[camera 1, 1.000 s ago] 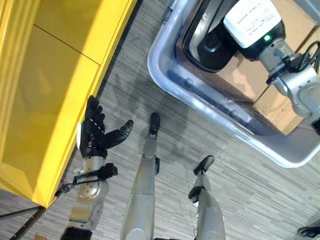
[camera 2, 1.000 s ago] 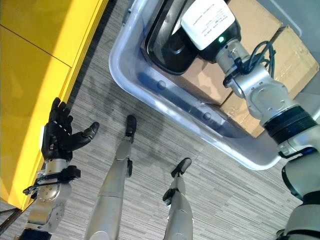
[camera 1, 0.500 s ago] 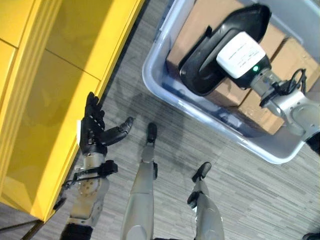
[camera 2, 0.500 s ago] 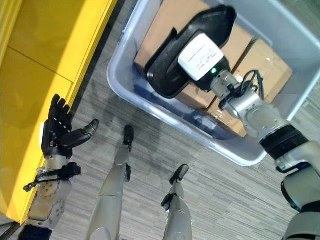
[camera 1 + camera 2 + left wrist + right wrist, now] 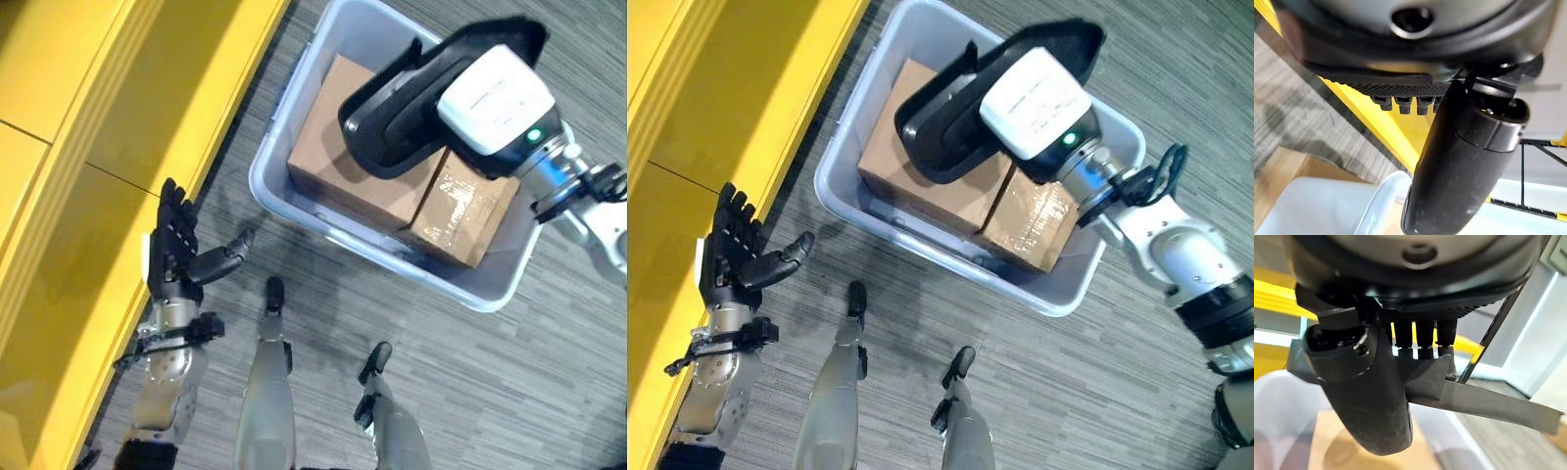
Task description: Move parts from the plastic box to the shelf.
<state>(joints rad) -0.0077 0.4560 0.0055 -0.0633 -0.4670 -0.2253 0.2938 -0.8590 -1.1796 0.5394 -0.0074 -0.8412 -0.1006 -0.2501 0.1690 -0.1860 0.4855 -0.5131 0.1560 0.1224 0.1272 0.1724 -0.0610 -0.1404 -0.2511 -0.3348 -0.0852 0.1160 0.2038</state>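
My right hand (image 5: 495,101) is above the pale plastic box (image 5: 271,164), shut on a large curved black part (image 5: 411,108). In the right wrist view its fingers (image 5: 1420,340) curl onto the part's dark grey edge (image 5: 1484,404) and the thumb (image 5: 1369,396) lies across the front. The part hangs over two cardboard boxes (image 5: 338,166) (image 5: 460,217) that lie inside the plastic box. My left hand (image 5: 174,257) is open, fingers straight and thumb spread, beside the front edge of the yellow shelf (image 5: 98,147).
The plastic box (image 5: 847,211) stands on grey striped floor (image 5: 509,372), just right of the shelf. The left wrist view has the shelf's yellow edge (image 5: 1376,125) and a pale box rim (image 5: 1378,198) past the thumb.
The whole picture has shifted, so the camera moved. My right hand with the black part now sits higher above the cardboard boxes, towards the box's far edge. The left hand stays open.
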